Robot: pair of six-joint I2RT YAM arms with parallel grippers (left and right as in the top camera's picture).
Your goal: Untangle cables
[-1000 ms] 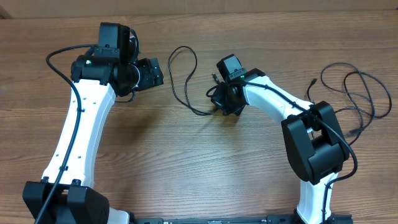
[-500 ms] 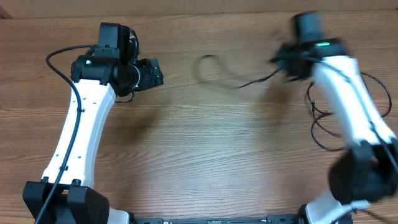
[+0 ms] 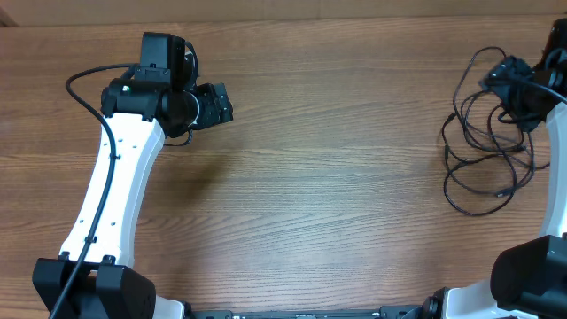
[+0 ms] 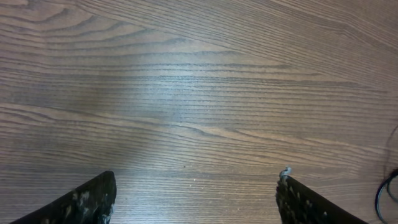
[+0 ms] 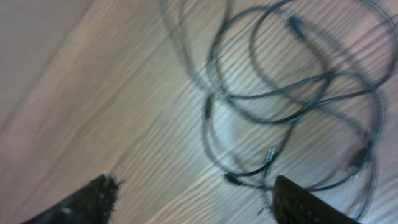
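**Cables** [image 3: 485,151]: thin black cords, several overlapping loops in one heap on the bench [image 3: 337,195], lying under and just beside the right tool [image 5: 193,200].

**Handling (judged):** light, limp, a little springy in the coil. Loops are likely to drag their neighbours if pulled from mid-heap.

**Hold (judged):** a free end close to a plug [image 3: 503,191], at the side of the heap farthest from the right tool.

**Right tool:** fingers wide apart, nothing between them. Arm stretched forward, wrist tipped down over the heap. This view is blurred.

**Left tool** [image 4: 194,200]: fingers spread, empty, over the bench, well apart from the right tool. Arm reaching forward, wrist turned toward the right tool.
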